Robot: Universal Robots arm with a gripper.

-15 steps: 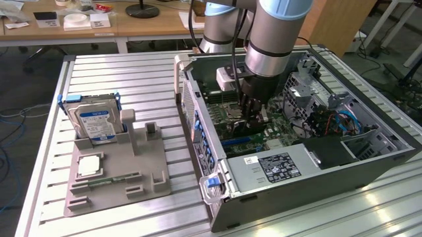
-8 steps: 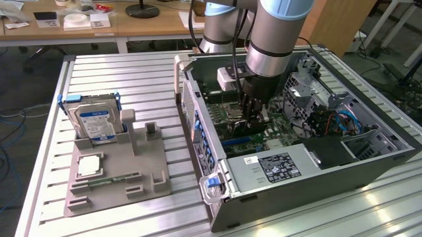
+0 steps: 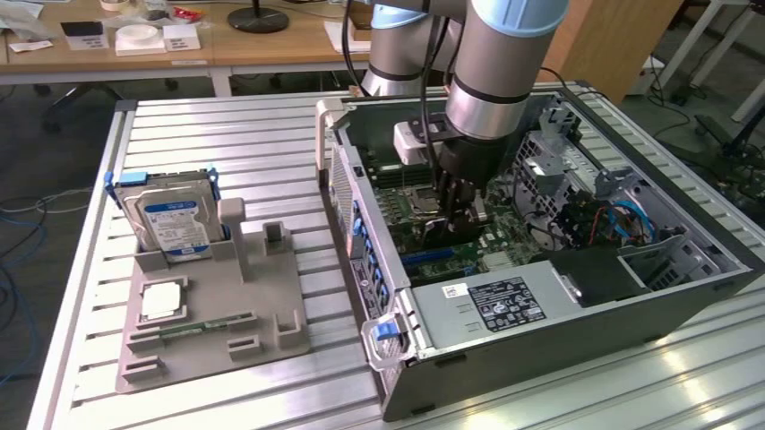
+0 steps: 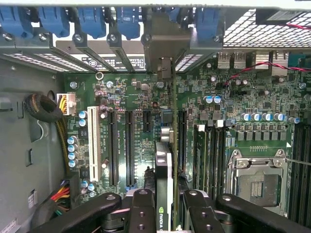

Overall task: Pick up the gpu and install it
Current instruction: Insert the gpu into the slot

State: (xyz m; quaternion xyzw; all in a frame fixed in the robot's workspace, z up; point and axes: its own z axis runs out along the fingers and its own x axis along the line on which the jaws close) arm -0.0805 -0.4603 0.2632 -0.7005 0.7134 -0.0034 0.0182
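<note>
One gpu (image 4: 164, 165), pinched edge-on by the gripper (image 4: 169, 199), hangs at its six o'clock, exterior view; long axis parallels the black slot (image 4: 182, 141), seemingly just beside it.

**One brand mark legible inside the case**

The gpu (image 4: 164, 184) carries a green and white NVIDIA logo (image 4: 161, 217) on its dark edge, with the lettering running lengthwise along the card. The motherboard (image 4: 233, 97) bears fine white print beside its slots, too small to read. The black and white label (image 3: 508, 305) on the power supply (image 3: 454, 327) and the blue-white label (image 3: 171, 226) on the hard drive (image 3: 179, 191) show print that cannot be made out.
</note>
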